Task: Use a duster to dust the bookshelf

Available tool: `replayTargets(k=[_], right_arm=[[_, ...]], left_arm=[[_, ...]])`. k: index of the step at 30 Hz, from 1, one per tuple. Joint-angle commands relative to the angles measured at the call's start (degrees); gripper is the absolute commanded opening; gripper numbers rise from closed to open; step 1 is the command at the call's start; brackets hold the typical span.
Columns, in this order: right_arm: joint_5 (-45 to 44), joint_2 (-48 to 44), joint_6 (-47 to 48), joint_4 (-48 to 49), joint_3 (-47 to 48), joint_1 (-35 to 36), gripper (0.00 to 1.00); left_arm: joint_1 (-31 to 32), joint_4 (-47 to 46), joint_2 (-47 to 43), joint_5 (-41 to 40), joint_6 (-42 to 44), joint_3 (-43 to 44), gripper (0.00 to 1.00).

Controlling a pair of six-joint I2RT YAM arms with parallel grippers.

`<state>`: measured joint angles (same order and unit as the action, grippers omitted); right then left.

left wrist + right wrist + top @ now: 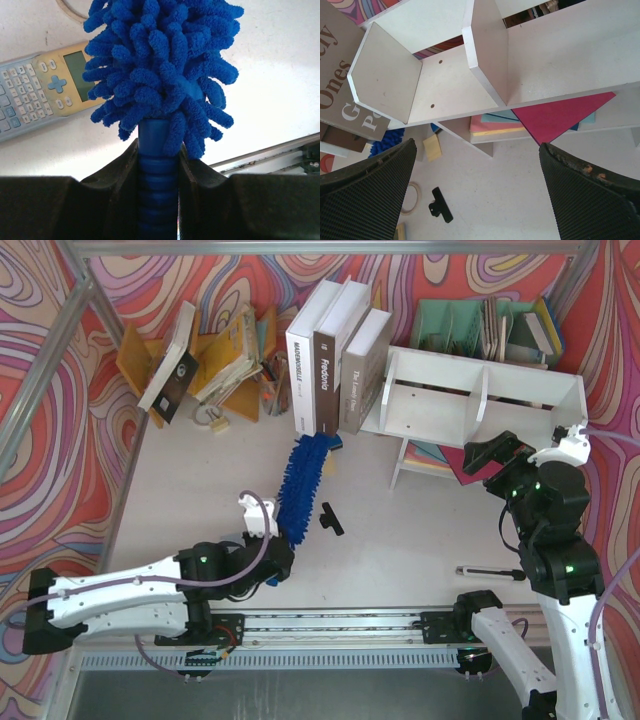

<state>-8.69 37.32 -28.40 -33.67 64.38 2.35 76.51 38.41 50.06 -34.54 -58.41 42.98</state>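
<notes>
Well, the left gripper (157, 156) has its two black fingers (117, 185) squeezed tight on the ribbed blue handle of the duster (160, 65), so it is holding it. Seen from above, the handle end sits at that gripper near the front of the table (420, 540). The long fluffy blue part runs away from the arms and a little to the right, so the duster points toward the back. Its fluffy tip is just in front of three tall books (335, 355) that stand up beside the left end of the bookshelf (480, 400), and the duster itself is apart from the shelf. I cannot tell if the fluff touches the table. A small black clip (330, 518) lies just to the right of the duster, and a pale calculator (40, 100) lies under it on the left. The right gripper (477, 190) has its fingers spread wide with nothing between them. It hangs over the front of the white bookshelf, which has two open boxes with a wall between them. Pink, yellow and blue sheets (555, 120) lie under the shelf. The dark middle book says "Fredonia" on its spine. The tan book beside it shows "Ones" in the right wrist view. The white book's words are too small to read.
</notes>
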Motion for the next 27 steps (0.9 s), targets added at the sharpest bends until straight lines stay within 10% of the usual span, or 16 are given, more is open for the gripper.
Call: replayTargets(k=[1, 27], right_arm=[[0.3, -0.01, -0.24, 1.39, 0.13, 0.09, 0.99], [-0.07, -0.85, -0.15, 0.93, -0.38, 0.11, 0.99]], left_arm=[[-0.62, -0.88, 3.13, -3.64, -2.25, -2.48, 0.0], [-0.67, -2.18, 2.79, -3.82, 0.75, 1.23, 0.0]])
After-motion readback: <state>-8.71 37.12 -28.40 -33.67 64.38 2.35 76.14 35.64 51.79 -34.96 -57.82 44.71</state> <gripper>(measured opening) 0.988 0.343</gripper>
